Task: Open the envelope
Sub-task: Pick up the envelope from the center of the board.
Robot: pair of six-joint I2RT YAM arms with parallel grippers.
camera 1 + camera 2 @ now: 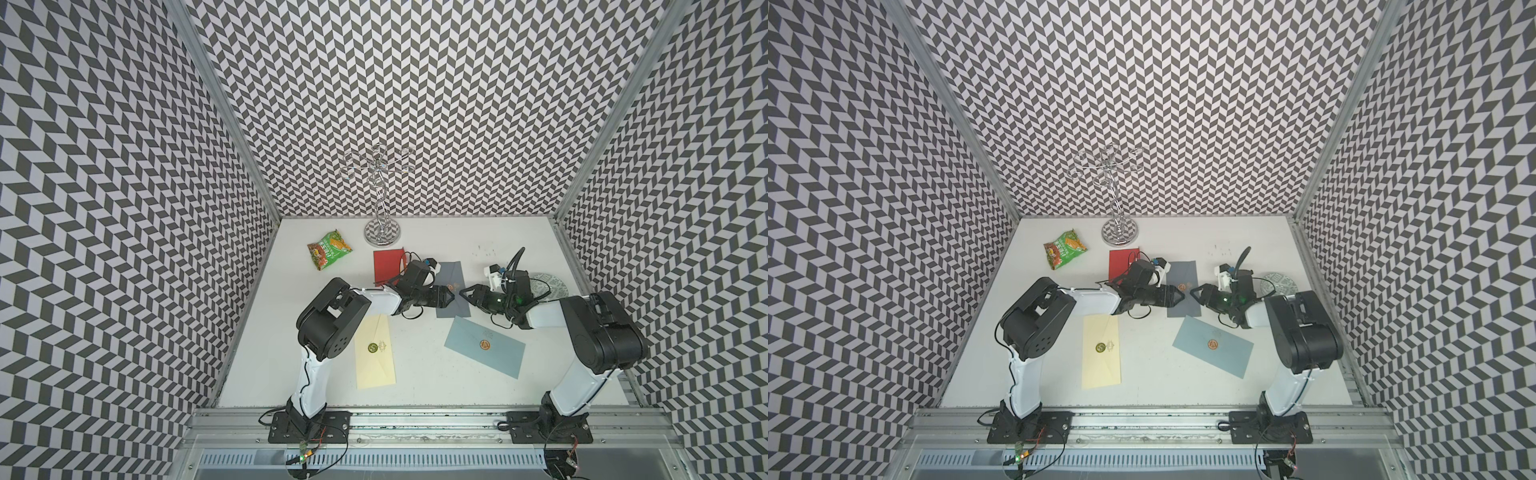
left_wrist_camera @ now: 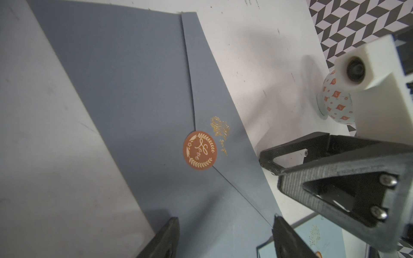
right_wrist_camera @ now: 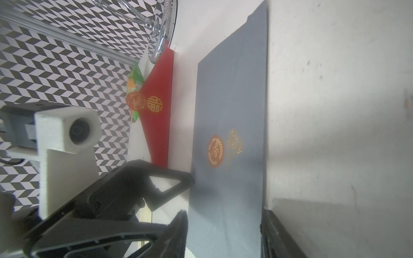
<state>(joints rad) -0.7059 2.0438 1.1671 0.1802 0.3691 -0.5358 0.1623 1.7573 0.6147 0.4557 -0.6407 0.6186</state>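
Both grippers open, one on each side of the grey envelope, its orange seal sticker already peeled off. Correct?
No. The orange seal sticker is on, across the tip of the closed flap of the grey envelope, as the left wrist view shows. The rest holds: left gripper and right gripper are open, one on each side.

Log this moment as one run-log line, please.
left gripper: open, over grey envelope | right gripper: open, opposite | sticker seal: intact | flap: closed

Script "Love" on orange seal sticker [image 2: 199, 150] of grey envelope [image 2: 134, 89], gold Chinese character on red envelope [image 3: 159, 125]
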